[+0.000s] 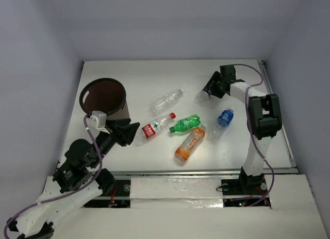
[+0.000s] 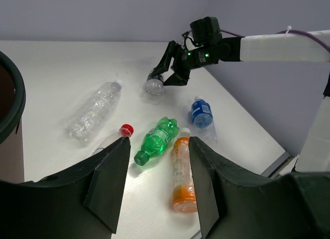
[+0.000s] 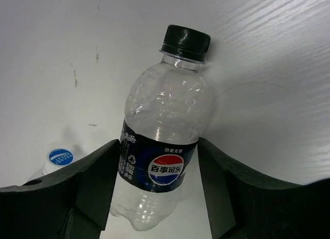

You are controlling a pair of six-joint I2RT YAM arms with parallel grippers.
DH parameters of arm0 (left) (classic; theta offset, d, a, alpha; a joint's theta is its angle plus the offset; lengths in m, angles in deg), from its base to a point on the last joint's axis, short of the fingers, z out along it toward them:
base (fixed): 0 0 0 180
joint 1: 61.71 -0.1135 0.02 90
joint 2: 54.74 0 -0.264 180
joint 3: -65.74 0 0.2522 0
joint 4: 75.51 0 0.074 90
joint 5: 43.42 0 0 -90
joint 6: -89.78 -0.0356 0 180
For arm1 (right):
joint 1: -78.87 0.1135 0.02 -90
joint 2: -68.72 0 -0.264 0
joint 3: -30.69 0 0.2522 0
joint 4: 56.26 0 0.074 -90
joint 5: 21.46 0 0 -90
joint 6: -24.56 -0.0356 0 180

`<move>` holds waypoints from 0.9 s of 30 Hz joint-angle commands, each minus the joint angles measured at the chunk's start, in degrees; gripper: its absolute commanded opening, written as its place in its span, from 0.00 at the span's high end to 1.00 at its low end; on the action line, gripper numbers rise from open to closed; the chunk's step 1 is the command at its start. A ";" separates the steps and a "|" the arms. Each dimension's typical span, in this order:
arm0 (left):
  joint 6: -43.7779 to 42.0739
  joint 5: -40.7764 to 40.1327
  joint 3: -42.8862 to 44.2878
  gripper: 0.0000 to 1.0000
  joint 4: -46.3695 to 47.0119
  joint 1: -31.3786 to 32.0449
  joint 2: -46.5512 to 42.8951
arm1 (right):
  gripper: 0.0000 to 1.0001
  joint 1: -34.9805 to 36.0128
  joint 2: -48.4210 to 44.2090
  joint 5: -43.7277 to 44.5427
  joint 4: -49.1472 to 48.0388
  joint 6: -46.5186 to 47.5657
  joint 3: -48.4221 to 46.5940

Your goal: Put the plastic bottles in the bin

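Observation:
My right gripper (image 1: 206, 90) is shut on the clear dark-labelled, black-capped bottle (image 3: 162, 141), with a finger on each side of the label; it also shows in the left wrist view (image 2: 154, 86). My left gripper (image 1: 134, 132) is open and empty, just right of the dark brown bin (image 1: 104, 96) and next to the red-labelled bottle (image 1: 154, 127). On the table lie the plain clear bottle (image 1: 167, 100), the green bottle (image 1: 184, 124), the orange bottle (image 1: 189, 143) and the blue-labelled bottle (image 1: 223, 118). The green (image 2: 154, 140) and orange (image 2: 181, 169) bottles lie ahead of my open left jaws.
The bin stands at the back left of the white table (image 1: 139, 151), its rim at the left edge of the left wrist view (image 2: 13, 102). Grey walls close the table on three sides. The plain clear bottle's cap (image 3: 60, 156) shows beside my right gripper's left finger.

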 commanded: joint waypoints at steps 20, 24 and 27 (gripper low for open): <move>-0.40 4.80 -0.43 0.54 3.72 -0.42 -8.01 | 0.27 3.96 13.11 1.41 26.39 9.58 -25.23; -0.49 4.53 -0.61 0.54 3.72 -0.42 -8.45 | 0.43 3.96 7.05 5.01 16.90 8.43 -17.77; -0.40 3.75 -0.34 0.54 3.55 -0.42 -8.71 | 0.45 3.96 0.47 4.57 9.70 8.26 -15.74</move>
